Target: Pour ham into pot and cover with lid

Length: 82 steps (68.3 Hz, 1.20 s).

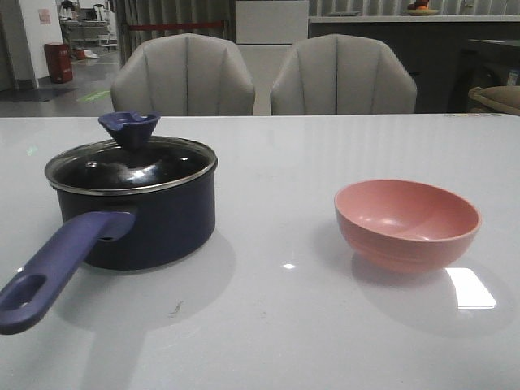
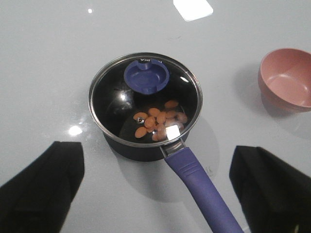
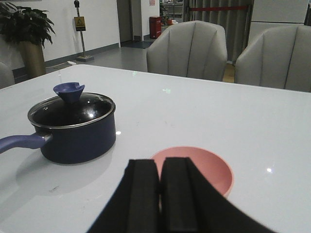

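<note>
The pot [image 1: 138, 213] sits on the left side of the white surface [image 1: 276, 325], and the lid [image 1: 130, 162] is seated on its rim, blue-purple knob up. Its long handle [image 1: 57, 272] runs toward me and to the left. Through the glass from my left wrist I can see the ham [image 2: 158, 119], a cluster of small rounded orange-pink pieces lying on the black bottom of the pot, on the side nearest the handle. The pink bowl [image 1: 406, 221] stands upright on the right side of the surface, well apart from the pot, and I see nothing inside it. My left claw [image 2: 155, 187] hangs above the pot with its fingers [image 2: 41, 187] spread wide apart, gripping nothing. My right claw [image 3: 159, 194] hovers on the near side of the bowl, its two fingers pressed together with nothing between them. Two grey chairs [image 1: 183, 77] stand beyond the far edge.
</note>
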Motion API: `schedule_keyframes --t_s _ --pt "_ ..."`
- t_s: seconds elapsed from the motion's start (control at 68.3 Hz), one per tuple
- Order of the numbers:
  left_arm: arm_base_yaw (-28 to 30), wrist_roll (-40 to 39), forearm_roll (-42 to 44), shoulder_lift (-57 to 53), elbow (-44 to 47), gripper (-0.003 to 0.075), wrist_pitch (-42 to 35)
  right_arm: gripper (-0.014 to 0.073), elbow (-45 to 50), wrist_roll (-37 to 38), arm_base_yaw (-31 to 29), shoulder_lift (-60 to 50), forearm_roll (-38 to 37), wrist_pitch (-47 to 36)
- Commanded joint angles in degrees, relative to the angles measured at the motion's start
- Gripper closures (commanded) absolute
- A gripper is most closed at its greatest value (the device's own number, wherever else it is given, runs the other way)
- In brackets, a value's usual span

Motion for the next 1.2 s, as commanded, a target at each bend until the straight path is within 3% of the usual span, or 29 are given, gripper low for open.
schedule_keyframes --t_s 0.0,0.132,0.22,0.556,1.186 --pt "-0.4 -0.1 -1.0 -8.4 4.2 0.0082 -6.8 0.0423 -1.5 -0.4 0.0 0.5 0.4 -4.9" --pt "-0.4 -0.1 -1.0 -19.4 11.6 0.0088 -9.0 0.0423 -1.5 -0.4 0.0 0.5 0.4 -4.9" --pt "-0.4 -0.1 -1.0 -26.7 16.3 0.0146 -9.6 0.0423 -1.5 -0.4 0.0 0.5 0.4 -4.9" --pt "-0.4 -0.1 -1.1 -44.2 25.7 0.0618 -10.5 0.0423 -1.5 -0.4 0.0 0.5 0.4 -4.9" --pt "-0.4 -0.1 -1.8 -45.4 26.0 0.0607 -11.9 0.0423 -1.5 -0.4 0.0 0.5 0.4 -4.9"
